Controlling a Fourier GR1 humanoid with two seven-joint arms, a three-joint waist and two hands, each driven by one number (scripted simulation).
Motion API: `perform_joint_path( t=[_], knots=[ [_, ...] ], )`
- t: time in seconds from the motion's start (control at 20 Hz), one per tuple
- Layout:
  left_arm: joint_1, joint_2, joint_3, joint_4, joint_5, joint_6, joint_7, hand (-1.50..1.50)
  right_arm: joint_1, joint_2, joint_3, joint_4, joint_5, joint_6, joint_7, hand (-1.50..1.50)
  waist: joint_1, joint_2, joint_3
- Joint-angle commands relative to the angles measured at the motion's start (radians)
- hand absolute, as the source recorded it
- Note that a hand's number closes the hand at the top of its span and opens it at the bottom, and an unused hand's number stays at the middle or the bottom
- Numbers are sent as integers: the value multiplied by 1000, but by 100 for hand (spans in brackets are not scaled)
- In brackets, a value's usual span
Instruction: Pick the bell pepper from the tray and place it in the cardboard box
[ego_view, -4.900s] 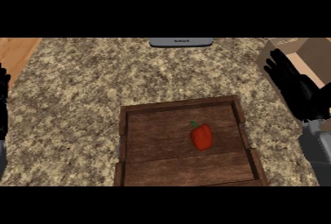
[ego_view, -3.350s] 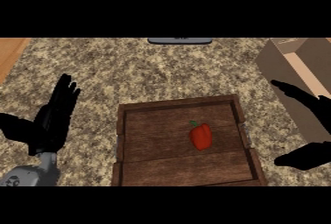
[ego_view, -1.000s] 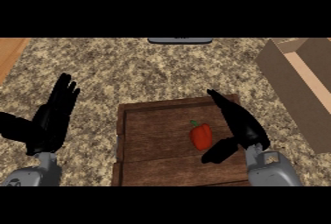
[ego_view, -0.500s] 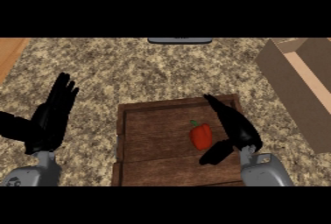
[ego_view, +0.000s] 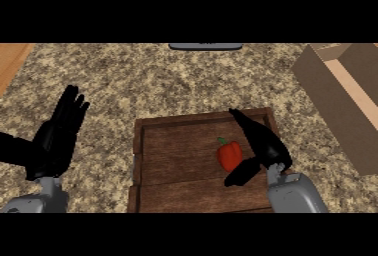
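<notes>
A red bell pepper (ego_view: 229, 155) with a green stem lies in the wooden tray (ego_view: 171, 165) right of its middle. My right hand (ego_view: 263, 143) hovers over the tray just right of the pepper, open, fingers straight and pointing away, thumb reaching down under the pepper's near end. It holds nothing. The cardboard box (ego_view: 347, 97) stands at the right edge, its opening only partly in view. My left hand (ego_view: 57, 132) rests open, fingers up, over the counter left of the tray.
The speckled stone counter (ego_view: 148, 80) spreads around the tray. A dark grey object (ego_view: 205, 46) sits at the far edge, middle. A strip of wood (ego_view: 11, 57) shows at the far left corner.
My right hand has edged slightly left over the tray, closer to the pepper. The pepper and my left hand have stayed put over the last second.
</notes>
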Motion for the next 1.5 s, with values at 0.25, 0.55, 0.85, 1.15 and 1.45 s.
perform_joint_path(
  t=[0.25,0.55,0.85,1.15,1.45],
  knots=[
    [-53,-3,17,-8,-20,12,58,0,52,20,29,46,69,-23,-84,-150,-2,0,0],
    [19,-29,13,47,-24,-27,-68,0,69,46,41,26,93,-74,-85,-150,-1,0,0],
    [-17,-6,55,45,9,-34,-24,0,-14,11,54,89,158,-51,-158,150,0,0,0],
    [45,-32,27,41,-11,-47,-70,0,-23,16,58,135,246,-150,-228,150,1,1,0],
    [-30,-39,5,-35,-36,15,43,0,-100,40,239,200,454,-180,-187,150,8,-1,0]
  ],
)
